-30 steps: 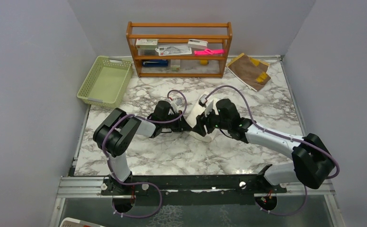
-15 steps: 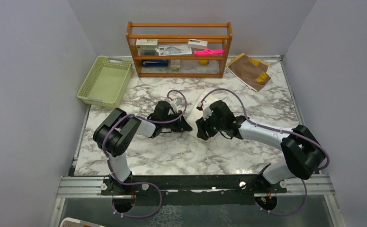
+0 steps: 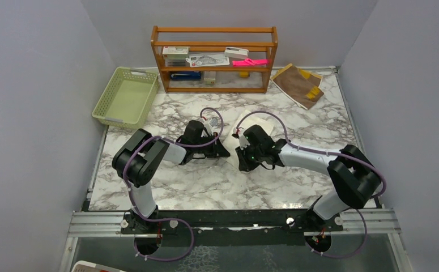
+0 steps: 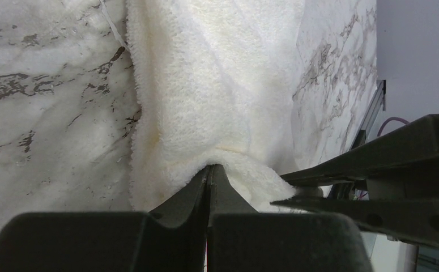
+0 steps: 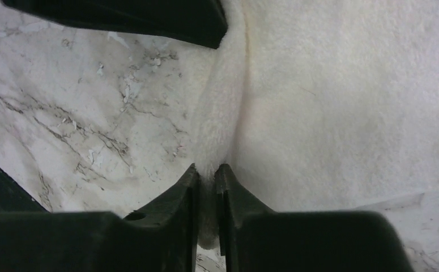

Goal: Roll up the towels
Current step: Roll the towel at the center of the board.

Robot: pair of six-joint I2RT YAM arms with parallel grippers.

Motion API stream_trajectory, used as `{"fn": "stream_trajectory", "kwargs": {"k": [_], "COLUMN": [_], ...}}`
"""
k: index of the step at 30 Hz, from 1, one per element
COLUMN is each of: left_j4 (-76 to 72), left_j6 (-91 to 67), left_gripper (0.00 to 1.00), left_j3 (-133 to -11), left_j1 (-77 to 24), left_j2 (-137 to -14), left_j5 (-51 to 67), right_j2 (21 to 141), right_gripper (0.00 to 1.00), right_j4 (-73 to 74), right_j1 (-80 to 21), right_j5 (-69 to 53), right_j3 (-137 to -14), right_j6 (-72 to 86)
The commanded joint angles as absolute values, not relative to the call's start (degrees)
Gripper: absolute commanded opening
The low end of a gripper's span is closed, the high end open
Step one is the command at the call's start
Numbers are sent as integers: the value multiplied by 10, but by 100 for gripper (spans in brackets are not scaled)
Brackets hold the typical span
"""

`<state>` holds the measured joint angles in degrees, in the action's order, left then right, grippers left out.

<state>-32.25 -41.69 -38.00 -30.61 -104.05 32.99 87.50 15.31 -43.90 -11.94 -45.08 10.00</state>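
Cream-white terry towel [image 4: 217,85] is lying on the marble tabletop [image 3: 205,181], mostly hiding beneath the arms from above, while wrist views are showing the right gripper [image 5: 207,173] pinching its raised fold and the left gripper [image 4: 209,170], fingers together, seemingly nipping its edge.

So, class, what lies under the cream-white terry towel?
White-and-grey marble tabletop shows around the cream-white terry towel, so it rests on that. Whatever is directly beneath the cloth is covered and cannot be seen.

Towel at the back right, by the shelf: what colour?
The towel is brown with mustard-yellow trim and patches; top external view shows it best.
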Motion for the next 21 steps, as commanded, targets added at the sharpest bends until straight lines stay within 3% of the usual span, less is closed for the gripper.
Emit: {"fn": "stream_trajectory", "kwargs": {"k": [1, 10, 15, 21], "left_j4": [-205, -185, -167, -171], "left_j6": [-383, -408, -400, -396], "left_gripper": [0, 1, 9, 14], "left_j3": [-366, -355, -351, -344], "left_j1": [-303, -298, -298, -303], "left_j2": [-1070, -970, -914, -920], "left_j5": [264, 263, 272, 288], "right_j2": [900, 868, 855, 873], "right_gripper": [3, 1, 1, 1], "right_j4": [204, 125, 34, 18], "right_j1": [-442, -415, -344, -331], "right_j5": [-80, -170, -287, -321], "right_j3": [-470, -373, -303, -295], "right_j6": [168, 347, 397, 407]}}
